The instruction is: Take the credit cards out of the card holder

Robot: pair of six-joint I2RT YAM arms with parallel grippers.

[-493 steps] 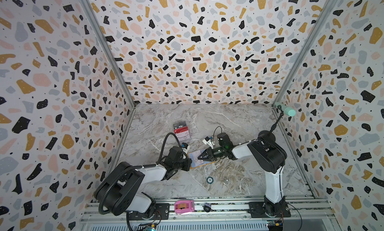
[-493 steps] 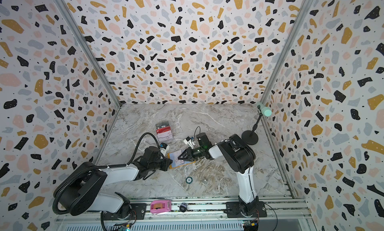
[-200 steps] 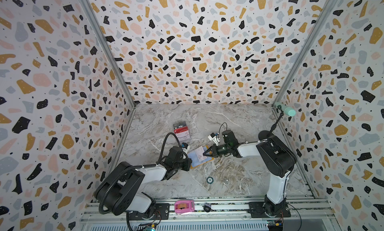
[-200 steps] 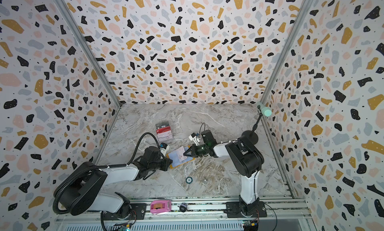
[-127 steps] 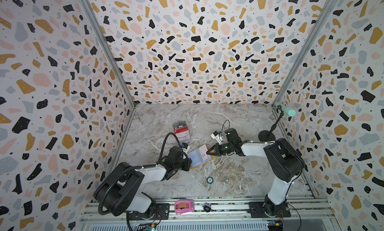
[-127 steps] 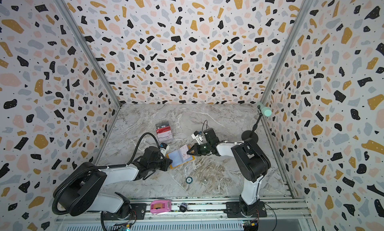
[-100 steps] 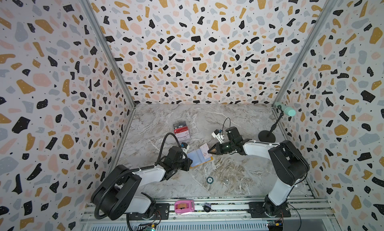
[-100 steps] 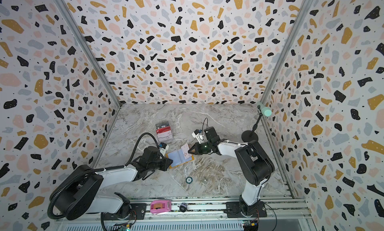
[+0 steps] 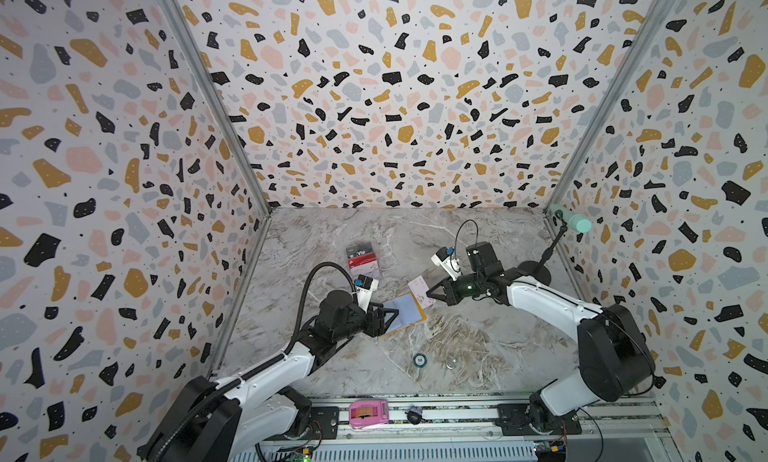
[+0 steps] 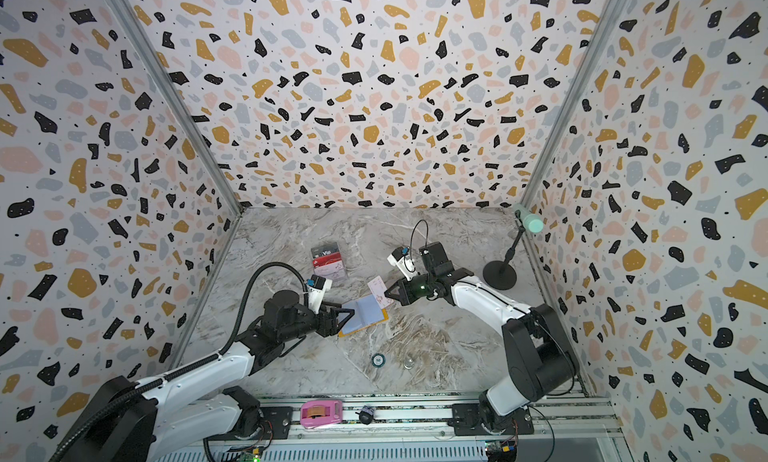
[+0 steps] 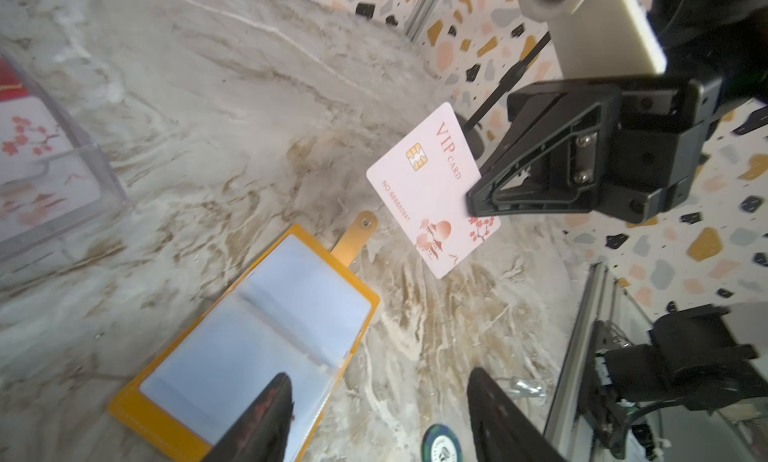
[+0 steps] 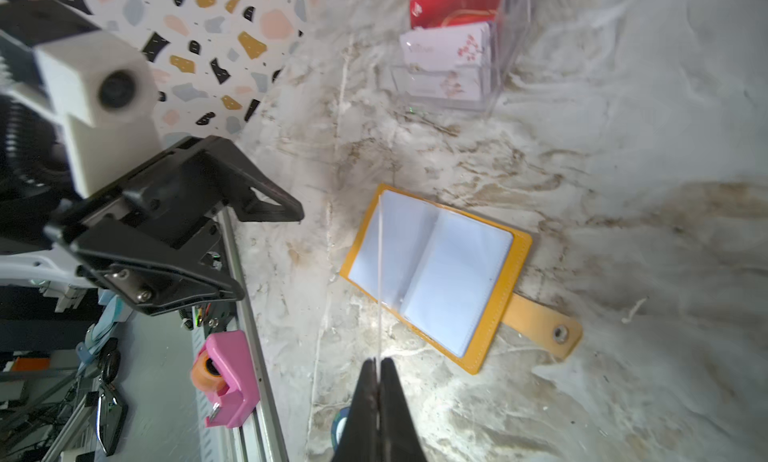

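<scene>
On the veined marble tabletop the mustard card holder is laid open and flat, glossy clear sleeves showing blank; black, red and white cards are kept in the clear acrylic stand; the left gripper, clamped a second ago, is now spread above the holder; a thin pale floral card, since drawn clear, is pinched edgewise by the right gripper

Right wrist view gets the white card edge-on, face hidden; left wrist view crops the clear card stand and dark-green chip at its edges; small clear item unidentifiable in both top views.
</scene>
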